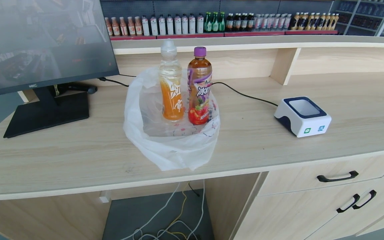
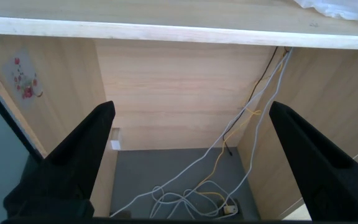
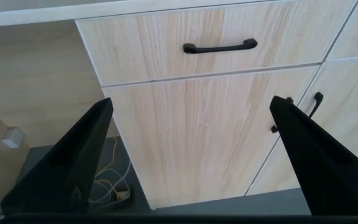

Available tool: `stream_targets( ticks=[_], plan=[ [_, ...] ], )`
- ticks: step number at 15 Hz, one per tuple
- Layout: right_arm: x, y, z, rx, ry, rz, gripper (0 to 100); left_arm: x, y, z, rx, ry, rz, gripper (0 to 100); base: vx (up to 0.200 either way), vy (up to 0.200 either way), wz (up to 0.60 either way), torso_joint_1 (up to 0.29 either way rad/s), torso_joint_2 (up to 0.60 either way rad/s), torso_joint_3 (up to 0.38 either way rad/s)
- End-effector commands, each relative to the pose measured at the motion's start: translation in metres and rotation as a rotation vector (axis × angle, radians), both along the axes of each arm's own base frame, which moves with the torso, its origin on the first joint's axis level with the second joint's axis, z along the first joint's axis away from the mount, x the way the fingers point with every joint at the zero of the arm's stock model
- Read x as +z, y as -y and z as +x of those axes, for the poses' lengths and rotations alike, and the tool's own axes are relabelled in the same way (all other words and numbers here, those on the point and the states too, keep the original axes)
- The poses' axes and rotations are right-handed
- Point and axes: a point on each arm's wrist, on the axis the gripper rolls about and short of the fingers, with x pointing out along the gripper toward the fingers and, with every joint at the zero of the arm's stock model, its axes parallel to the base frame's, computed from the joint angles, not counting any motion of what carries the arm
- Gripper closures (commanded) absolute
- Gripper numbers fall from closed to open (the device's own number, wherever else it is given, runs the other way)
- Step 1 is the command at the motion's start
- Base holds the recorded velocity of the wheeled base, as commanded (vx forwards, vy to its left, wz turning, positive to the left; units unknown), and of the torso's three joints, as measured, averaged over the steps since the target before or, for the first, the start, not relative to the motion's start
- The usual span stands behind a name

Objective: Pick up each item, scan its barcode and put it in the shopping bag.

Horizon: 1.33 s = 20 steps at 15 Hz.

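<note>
As both drinks, the orange bottle (image 1: 171,86) and the purple-capped bottle (image 1: 199,90), stand upright side by side inside the white shopping bag (image 1: 165,146) on the desk (image 1: 78,153), the bagging step appears done. No further item lies on the desk, so the task is judged at or near its end. The scanner (image 1: 302,116) sits well apart from the bag, toward the robot's right, its window facing up and nothing over it.

The left tool (image 2: 191,109) hangs below the desk edge with its fingers spread wide and nothing between them, facing the cables (image 2: 185,199) under the desk. The right tool (image 3: 191,102) is likewise spread and empty, facing the cabinet front below the drawer handle (image 3: 220,46). Any next move would call for raising an arm above the desk edge, and only if another item appears.

Writing: the orange bottle carries white characters on an orange label. The other bottle has a purple label with a strawberry picture. The scanner shows two small square icons, and the monitor (image 1: 42,40) bears a small logo. Their wording is not transcribed.
</note>
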Motion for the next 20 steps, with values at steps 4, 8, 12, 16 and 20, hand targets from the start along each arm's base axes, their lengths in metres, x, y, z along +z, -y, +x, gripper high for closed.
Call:
stream_targets(
  ticks=[4,8,12,16,20],
  plan=[
    [-0.0002,0.0000,0.0002,0.000,-0.003,0.004,0,0.0001,0.0000,0.0001,0.002,0.000,-0.002,0,0.000,-0.200,0.00,0.010,0.01,0.000],
    [-0.0002,0.0000,0.0002,0.004,-0.003,-0.010,0,0.0001,0.0000,0.0001,0.001,0.000,-0.002,0,0.000,-0.200,0.15,0.006,0.00,0.002],
    [-0.0004,0.0000,0.0002,0.002,-0.005,-0.013,0,0.0001,0.0000,0.0001,0.001,0.000,-0.003,0,0.000,-0.200,0.00,0.002,0.00,0.002],
    [-0.0004,0.0000,0.0002,0.004,-0.005,-0.013,0,0.0001,0.0000,0.0001,0.001,0.000,-0.003,0,0.000,-0.200,0.00,0.002,0.00,-0.001],
    [-0.0004,0.0000,0.0002,0.002,-0.005,-0.013,0,0.0001,0.0000,0.0001,0.002,0.000,-0.003,0,0.000,-0.200,0.00,0.005,0.00,0.002]
  ],
)
